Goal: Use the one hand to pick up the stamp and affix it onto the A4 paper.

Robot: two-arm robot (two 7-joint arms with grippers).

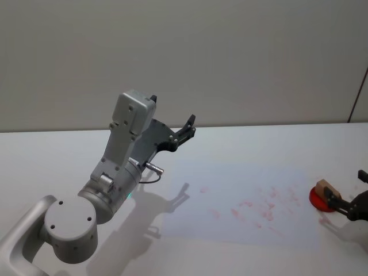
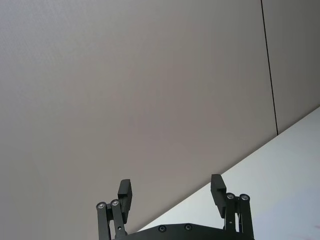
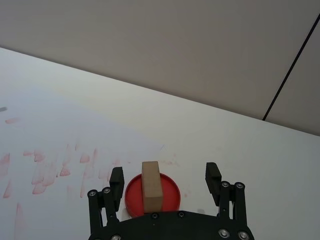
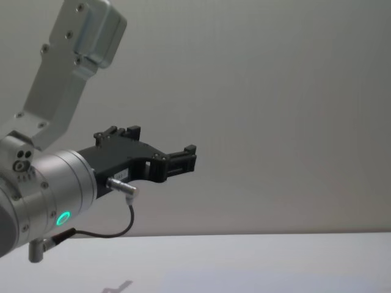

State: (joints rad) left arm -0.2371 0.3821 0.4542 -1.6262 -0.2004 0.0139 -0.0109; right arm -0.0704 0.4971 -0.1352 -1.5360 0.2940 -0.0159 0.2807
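So at this point you'd barely started the actual job. Your right gripper (image 3: 164,172) was wide open, nothing in it, fingers (image 3: 116,180) parked on either side of the stamp (image 3: 150,186) with a clear gap on both sides, no contact that I could see. The stamp was standing upright on a red pad (image 3: 170,194), which sat on the table (image 1: 69,155) just off the right edge of the paper (image 1: 241,190), about midway along it. The paper itself lay flat and had a bunch of faint red marks (image 1: 267,204) scattered over its right half, so it'd been inked at some point, but going by this moment alone the pick wasn't done: the stamp wasn't gripped or lifted. What you had left, I'd say: squeeze the fingers onto the block, lift it off the pad, carry it over the paper and press it down. The line-up looked decent, block roughly centred between the fingers, so closing should've caught it. Your left gripper (image 2: 171,186) was out of it, open and empty, held up in the air off the paper's far left corner, pointing at the wall.
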